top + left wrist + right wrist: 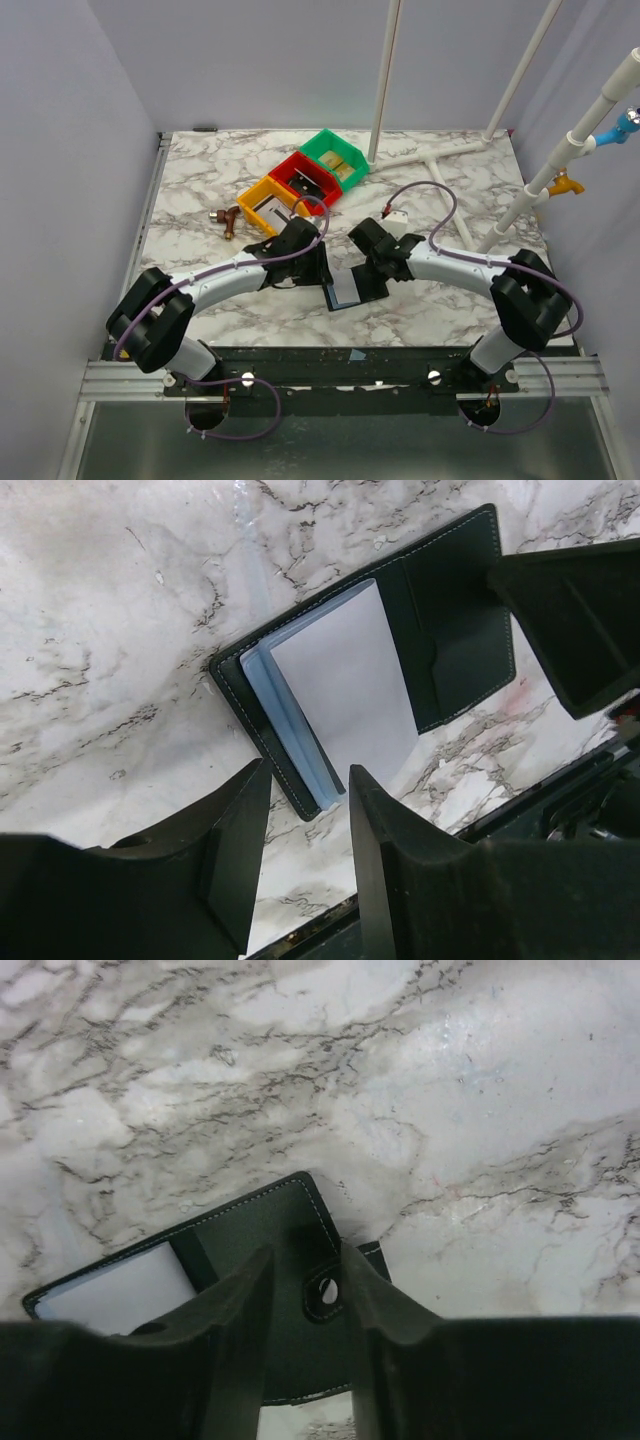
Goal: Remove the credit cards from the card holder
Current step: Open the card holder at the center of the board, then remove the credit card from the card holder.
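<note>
The left claw lies nearest the lens, its two fingers partly spread with nothing pinched between them. The gap is lined up on the near edge of the card holder. The holder lies open and flat on the counter. A pale card rests on its inner face over a stack of bluish-grey leaves. No tan-gold card can be made out.

The right claw is set over the far flap of the holder, its fingers spread to either side of the snap tab. Nothing is gripped there. Whether the flap is pressed down or merely hovered over cannot be told.

Several failures can be foreseen. If the left claw is closed where it stands, the stitched edge of the holder or the bluish leaves could be caught along with the card. The whole holder would then be dragged instead of the card being drawn out. If the flap is not held down by the right claw, the holder could slide across the smooth counter or lift at its near edge. Left unweighted, the flap might also fold back over the card. A thin card lying flush could simply slip from a shallow pinch.
</note>
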